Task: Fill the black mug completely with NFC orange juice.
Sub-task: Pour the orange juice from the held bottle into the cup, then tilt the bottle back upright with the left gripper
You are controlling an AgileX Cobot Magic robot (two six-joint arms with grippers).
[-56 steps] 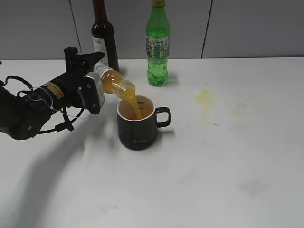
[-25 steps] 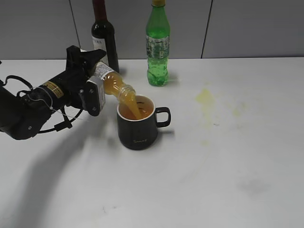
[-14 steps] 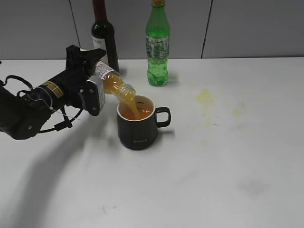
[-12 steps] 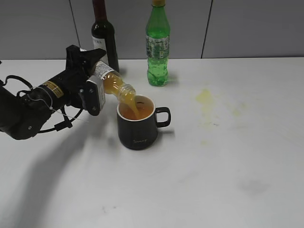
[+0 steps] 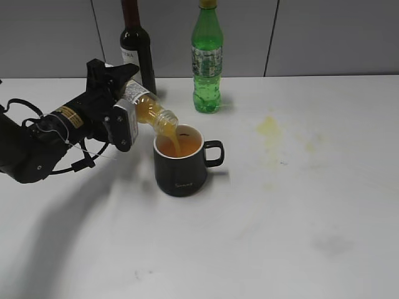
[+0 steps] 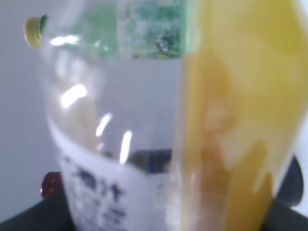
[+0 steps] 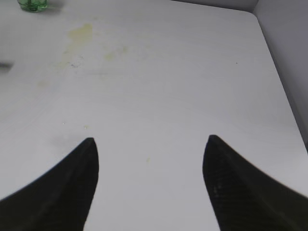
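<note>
**Juice bottle tipped over the mug, pour under way**

The NFC orange juice [image 5: 176, 142] ran in a cloudy stream from the mouth of the small clear bottle [image 5: 149, 110] down into the black mug [image 5: 181, 161], which stood on the white table [image 5: 299, 205] just beyond and below the left fingers, its loop handle turned away from them. Inside the cream wall the liquid looked to sit a little short of the rim, so the mug was judged not yet full.

The left gripper [image 5: 121, 99] was clamped around the labelled body of the bottle, the neck slanting down and away from the fingers toward the mug. In the left wrist view the bottle [image 6: 159, 125] filled the frame, juice pooled toward its lower side and clear plastic above.

As a judgement, the bottle was light and growing lighter, its thin wall likely to give under a hard squeeze and smooth enough to slip; the hold on the mid-body over the label seemed the sound place. The mug, likely ceramic, would be stiff and heavy with liquid, and prone to slop if nudged; its handle or its outer wall would be the place to hold it.

Behind the left fingers stood a dark wine bottle [image 5: 137, 47], and farther past the mug a green soda bottle [image 5: 207, 59]. Yellowish stains [image 5: 269, 126] marked the table well to the far side.

The right gripper [image 7: 151, 185] hung over bare table, its fingers [image 7: 72, 187] spread apart and holding nothing.
</note>
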